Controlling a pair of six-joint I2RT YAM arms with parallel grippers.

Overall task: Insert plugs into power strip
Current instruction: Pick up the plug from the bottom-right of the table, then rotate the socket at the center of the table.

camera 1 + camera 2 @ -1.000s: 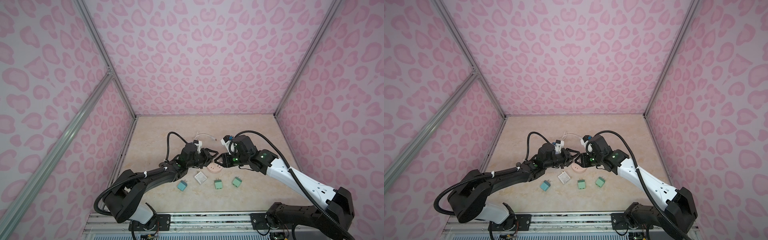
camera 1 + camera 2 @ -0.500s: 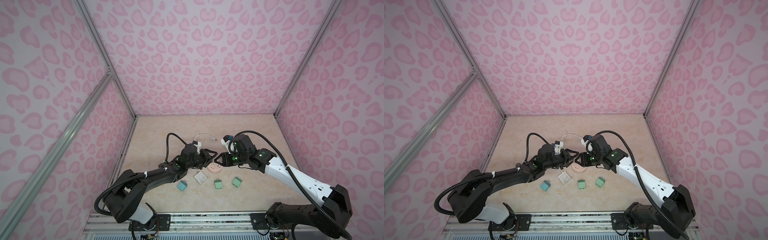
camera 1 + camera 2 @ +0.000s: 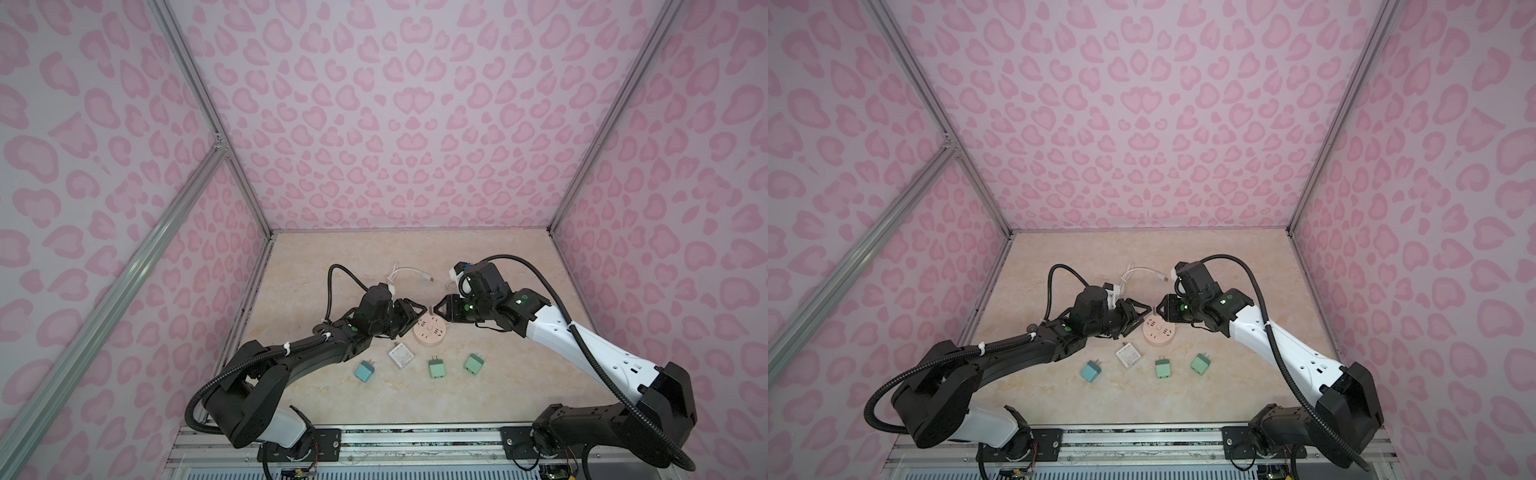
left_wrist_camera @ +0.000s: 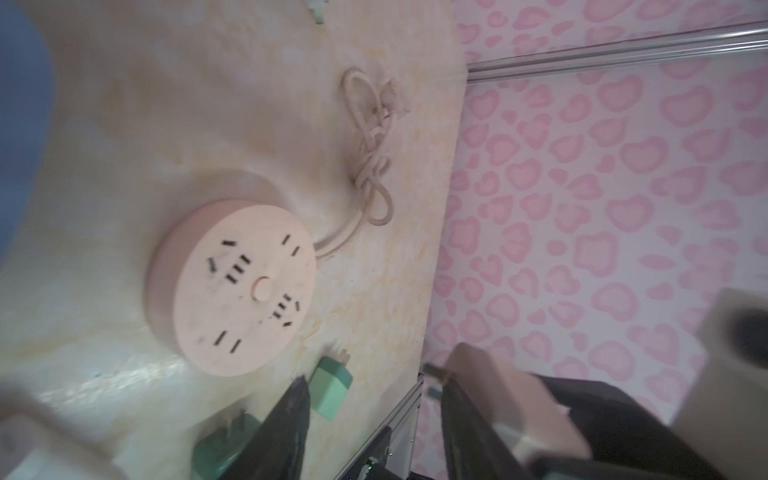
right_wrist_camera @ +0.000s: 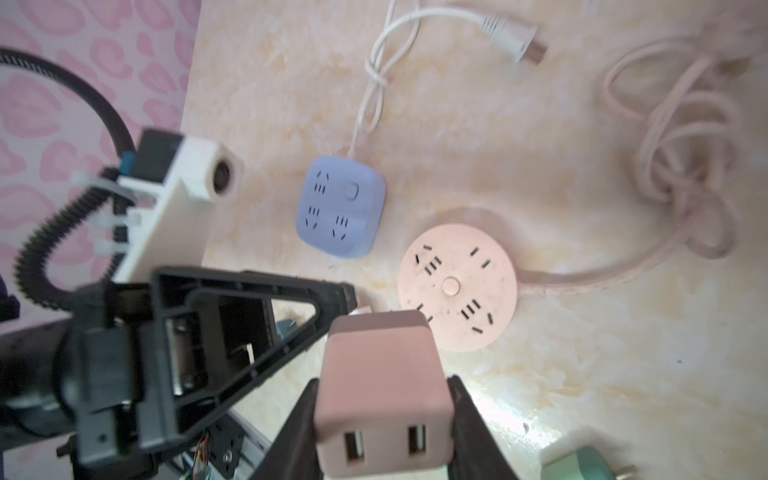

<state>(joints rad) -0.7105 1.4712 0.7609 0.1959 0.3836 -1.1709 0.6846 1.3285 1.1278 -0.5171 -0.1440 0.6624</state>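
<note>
Right hand (image 3: 439,309) is clamped on the pinkish-tan plug (image 5: 380,374), held off the worktop (image 3: 415,257) just beside the round pink power strip (image 3: 429,331); left hand (image 3: 410,316) stands jaws apart, empty, close by the strip's rim. Risk, as judged: a misaligned descent would skid the unrestrained strip or twist the plug in the grip.

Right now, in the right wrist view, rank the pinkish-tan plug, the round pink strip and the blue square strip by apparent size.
1. pinkish-tan plug, though it sits closest to the camera, so its lead is unsure.
2. round pink strip.
3. blue square strip.
</note>
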